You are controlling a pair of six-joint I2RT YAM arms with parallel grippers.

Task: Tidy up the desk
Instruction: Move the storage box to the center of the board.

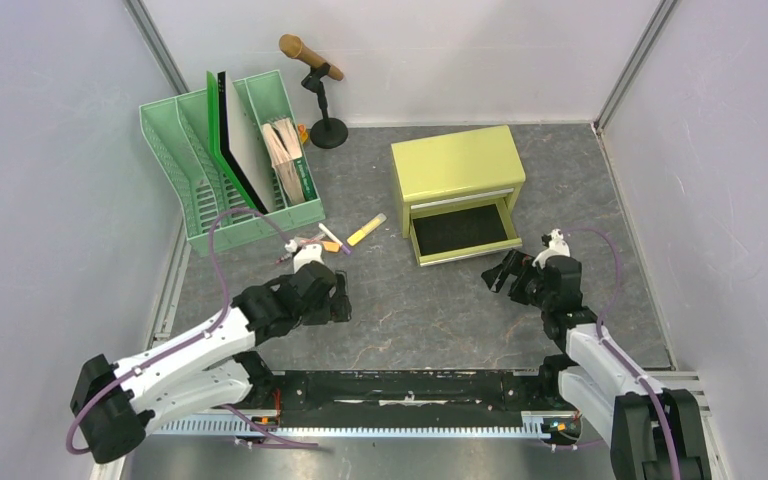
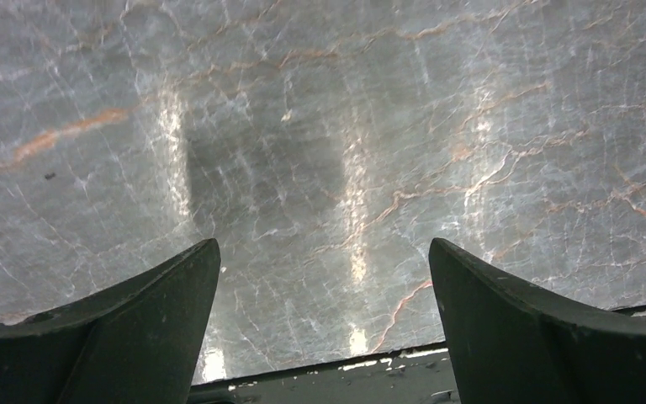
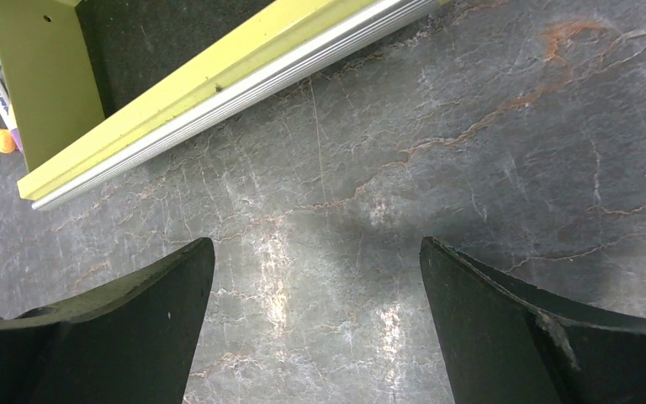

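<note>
Desk [image 1: 410,310] beneath low, gaping left pincer [image 2: 322,246]

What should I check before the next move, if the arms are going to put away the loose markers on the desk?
1. Left gripper open and empty: ok.
2. Right gripper open and empty: ok.
3. Lower drawer of the yellow-green cabinet open, nothing seen inside: ok.
4. Markers put away: not ok; they lie loose on the desk in front of the green file organizer.
5. Bare desk between the yellow marker and the drawer: ok.
6. Marker caps all on: cannot tell.
</note>
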